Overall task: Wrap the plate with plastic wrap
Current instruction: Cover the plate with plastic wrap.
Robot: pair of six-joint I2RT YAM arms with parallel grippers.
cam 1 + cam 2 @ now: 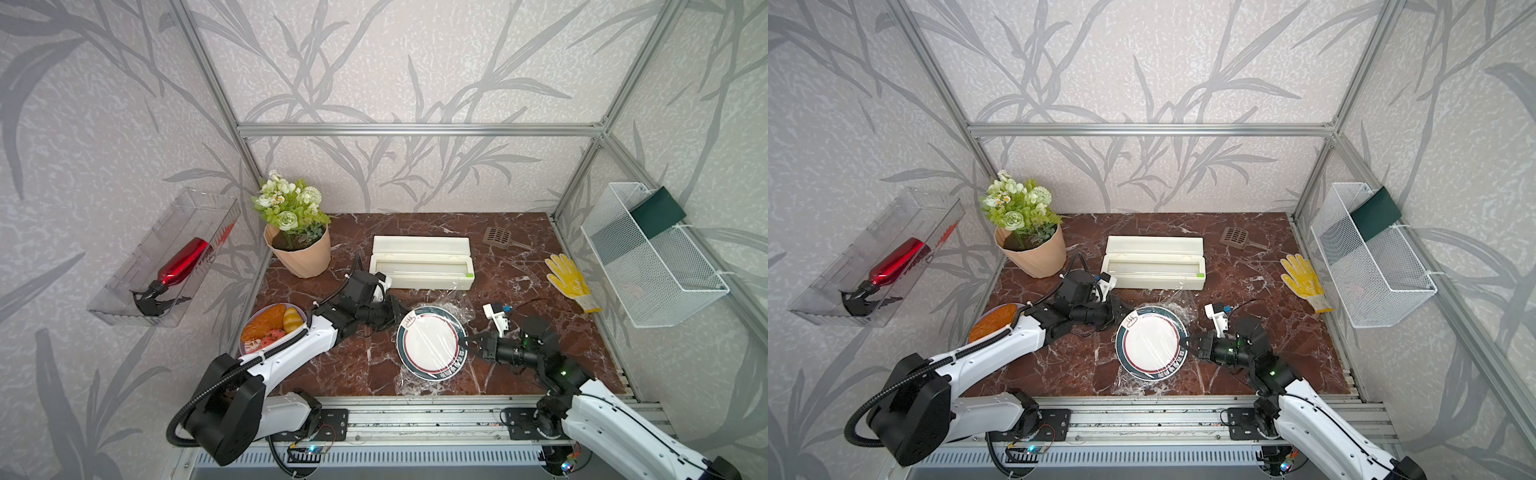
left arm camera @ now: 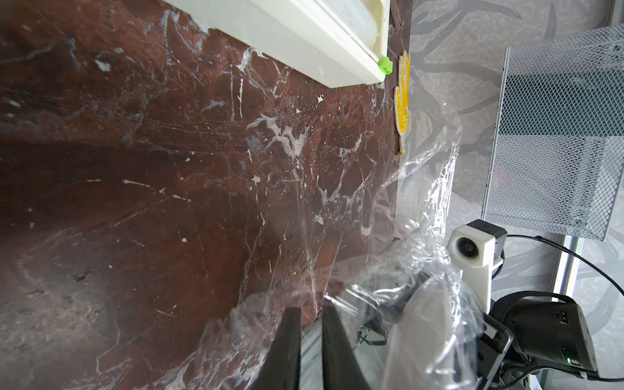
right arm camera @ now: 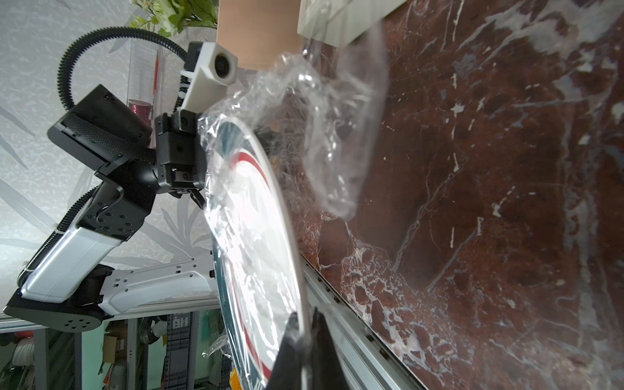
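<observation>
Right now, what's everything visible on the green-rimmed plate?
The plate is round and glossy: white centre, thin red ring, wide dark green rim with white emblem and lettering. The plastic wrap covers its face, with loose ends crumpled around it. The right end effector pinches the rim, and the left end effector is at the opposite edge, partly open. It looks raised off the table.

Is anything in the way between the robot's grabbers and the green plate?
Only the plastic wrap. It lies over the plate, and the right gripper pinches the rim through it. The left gripper sits at the opposite rim, film bunched around its fingers.
</observation>
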